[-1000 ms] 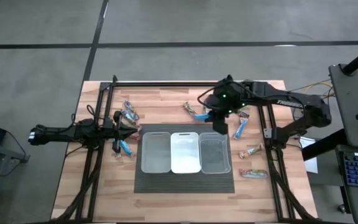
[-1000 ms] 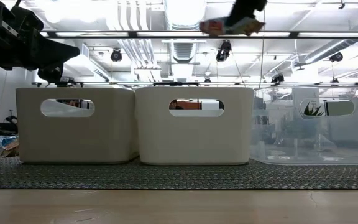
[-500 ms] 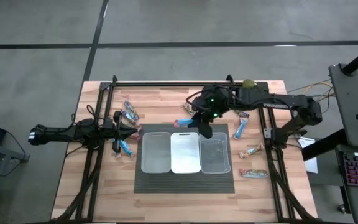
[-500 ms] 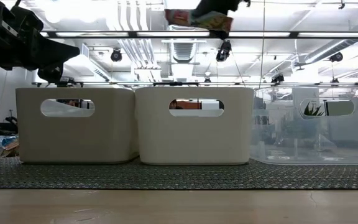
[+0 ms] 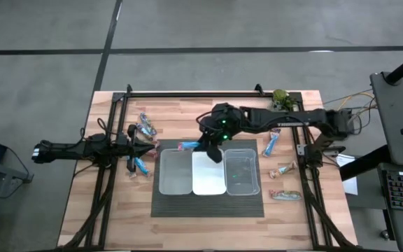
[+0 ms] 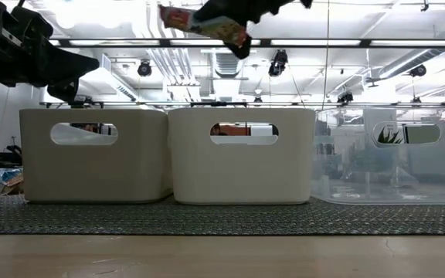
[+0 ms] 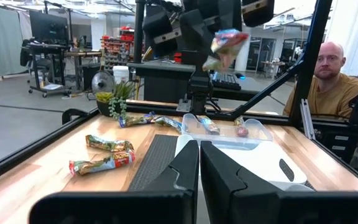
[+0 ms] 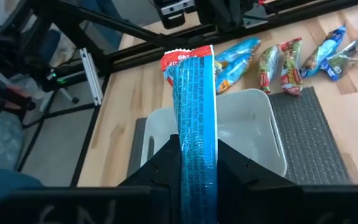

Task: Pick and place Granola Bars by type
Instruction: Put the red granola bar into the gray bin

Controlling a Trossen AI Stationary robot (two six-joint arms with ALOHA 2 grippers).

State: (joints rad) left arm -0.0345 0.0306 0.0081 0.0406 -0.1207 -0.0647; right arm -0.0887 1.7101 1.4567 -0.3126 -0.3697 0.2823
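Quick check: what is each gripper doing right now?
Left gripper: shut, empty.
Right gripper: shut on a blue foil-wrapped granola bar.

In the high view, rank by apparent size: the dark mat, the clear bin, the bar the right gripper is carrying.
1. Dark mat, largest; all three bins sit on it.
2. Clear bin.
3. Blue bar in the right gripper, smallest, though held nearer the camera.

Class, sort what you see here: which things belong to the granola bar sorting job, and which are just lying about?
Job:
- blue bar held by the right gripper
- loose bars on the table
- three bins
- left gripper, shut, waiting at the left

Lying about:
- green plant
- dark mat
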